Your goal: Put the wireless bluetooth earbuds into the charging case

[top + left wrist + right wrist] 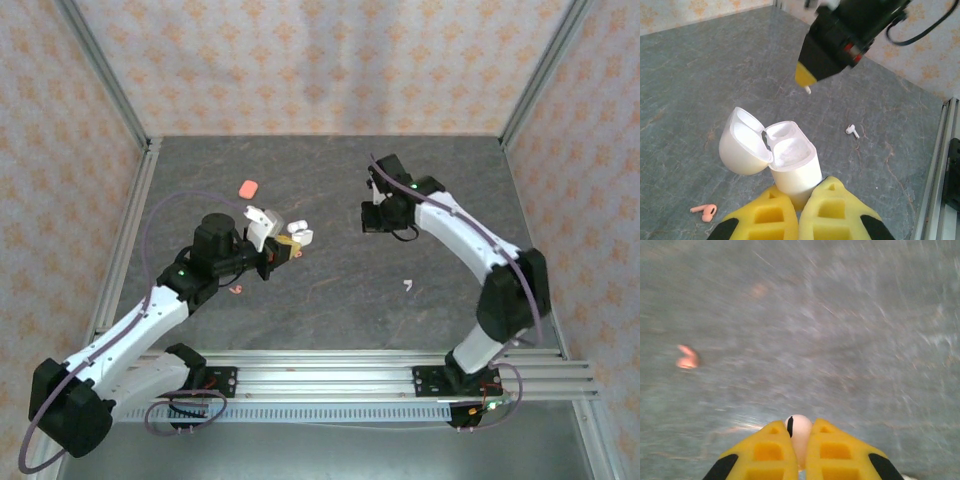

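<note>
Over the middle of the table [330, 300], the white charging case [794, 167] is clamped upright in the left tool [801, 194], with its lid [742, 147] swung open to one side. Well apart from it, the right tool [799, 426] is closed on a white earbud [800, 436], and the stem tip is seen poking out below the fingers. A second white earbud [852, 131] is seen lying on the table, and a coral-pink earbud [704, 212] is lying beside the left arm.

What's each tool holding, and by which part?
Left tool: the open white case, by its lower body. Right tool: a pale earbud; which part is unclear.
</note>
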Controlling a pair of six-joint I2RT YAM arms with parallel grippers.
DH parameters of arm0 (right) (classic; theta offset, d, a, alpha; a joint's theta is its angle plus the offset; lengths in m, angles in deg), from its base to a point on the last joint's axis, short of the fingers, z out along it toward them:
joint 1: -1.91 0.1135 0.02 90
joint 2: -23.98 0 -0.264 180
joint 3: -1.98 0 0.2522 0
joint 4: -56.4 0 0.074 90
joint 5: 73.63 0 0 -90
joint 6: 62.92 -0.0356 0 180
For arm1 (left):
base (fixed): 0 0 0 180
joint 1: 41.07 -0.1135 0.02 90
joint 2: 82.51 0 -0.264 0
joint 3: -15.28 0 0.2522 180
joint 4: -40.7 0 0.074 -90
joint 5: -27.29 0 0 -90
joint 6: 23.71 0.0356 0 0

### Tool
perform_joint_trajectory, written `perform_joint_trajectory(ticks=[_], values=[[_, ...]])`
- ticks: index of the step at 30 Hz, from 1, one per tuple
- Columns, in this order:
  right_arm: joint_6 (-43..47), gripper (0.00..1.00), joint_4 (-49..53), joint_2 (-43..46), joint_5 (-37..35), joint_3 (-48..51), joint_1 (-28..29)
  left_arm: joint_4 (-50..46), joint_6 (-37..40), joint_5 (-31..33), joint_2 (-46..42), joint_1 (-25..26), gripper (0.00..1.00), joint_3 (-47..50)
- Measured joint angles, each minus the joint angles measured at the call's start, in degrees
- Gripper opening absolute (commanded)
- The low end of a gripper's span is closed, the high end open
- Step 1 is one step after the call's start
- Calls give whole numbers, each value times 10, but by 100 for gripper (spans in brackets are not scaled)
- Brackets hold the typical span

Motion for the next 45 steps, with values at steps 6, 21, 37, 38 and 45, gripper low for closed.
perform_joint_trajectory(ticks=[6, 21, 37, 38, 45], values=[[-9, 0, -139, 127, 52, 57, 27, 49, -12, -16, 2, 3, 0, 0], [50, 0, -390, 216, 84, 152, 150, 130, -26, -35, 2, 14, 0, 0], [76, 0, -489, 216, 128, 179, 165, 140, -32, -36, -4, 19, 0, 0], [78, 0, -490, 216, 131, 179, 165, 141, -33, -36, -4, 19, 0, 0], [96, 0, -490, 216, 137, 190, 165, 141, -42, -36, -4, 19, 0, -1]])
